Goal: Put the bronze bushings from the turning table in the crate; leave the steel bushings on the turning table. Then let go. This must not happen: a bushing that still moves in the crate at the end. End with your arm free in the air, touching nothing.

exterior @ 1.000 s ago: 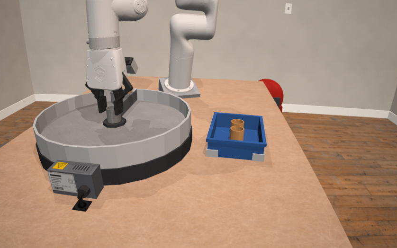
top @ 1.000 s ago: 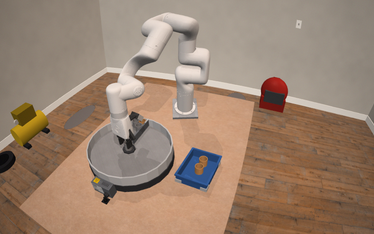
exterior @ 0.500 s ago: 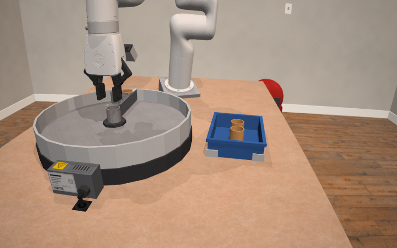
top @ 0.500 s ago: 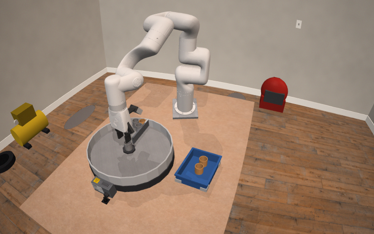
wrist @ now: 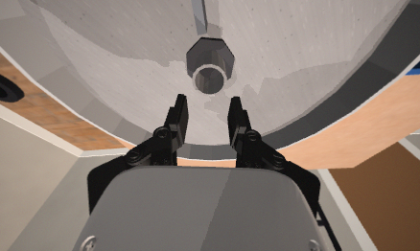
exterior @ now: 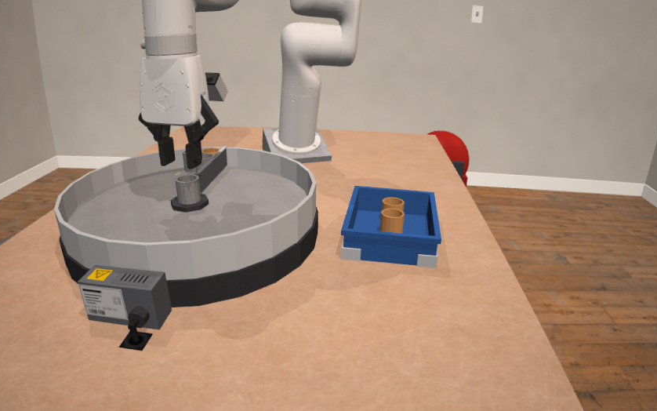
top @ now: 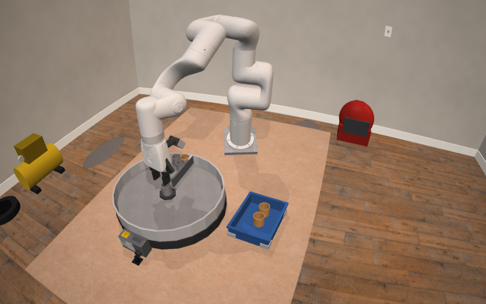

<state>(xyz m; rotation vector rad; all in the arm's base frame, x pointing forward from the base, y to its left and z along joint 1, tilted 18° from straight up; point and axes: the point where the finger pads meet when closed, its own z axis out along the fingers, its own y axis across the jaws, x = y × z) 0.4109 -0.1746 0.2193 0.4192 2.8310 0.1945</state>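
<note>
Your pincer (top: 160,176) (exterior: 179,157) (wrist: 208,106) stands about half open with nothing between its fingers, poised above the central steel bushing (top: 166,189) (exterior: 187,189) (wrist: 210,79), which sits upright on the dark hub of the turning table (top: 214,223) (exterior: 249,255) (wrist: 299,144). I judge the step in hand to be backing off this steel one: lift straight up, keeping both fingertips off its rim, and only then swing away. Hold the opening steady until you are well above it.

Behind the pincer, towards the arm's base, a bronze bushing (top: 184,156) (exterior: 210,151) sits beside steel ones (top: 179,162) along the grey divider (top: 182,169) (exterior: 212,171); the view there is partly blocked, so I can't be sure how closely they touch. Go for that bronze one next, coming down from above and minding the divider and its neighbours.

Across the bench (top: 260,275) (exterior: 321,347), well apart from the pincer, the blue crate (top: 243,235) (exterior: 390,249) holds two upright bronze bushings (top: 258,219) (exterior: 392,220), with room beside them.
</note>
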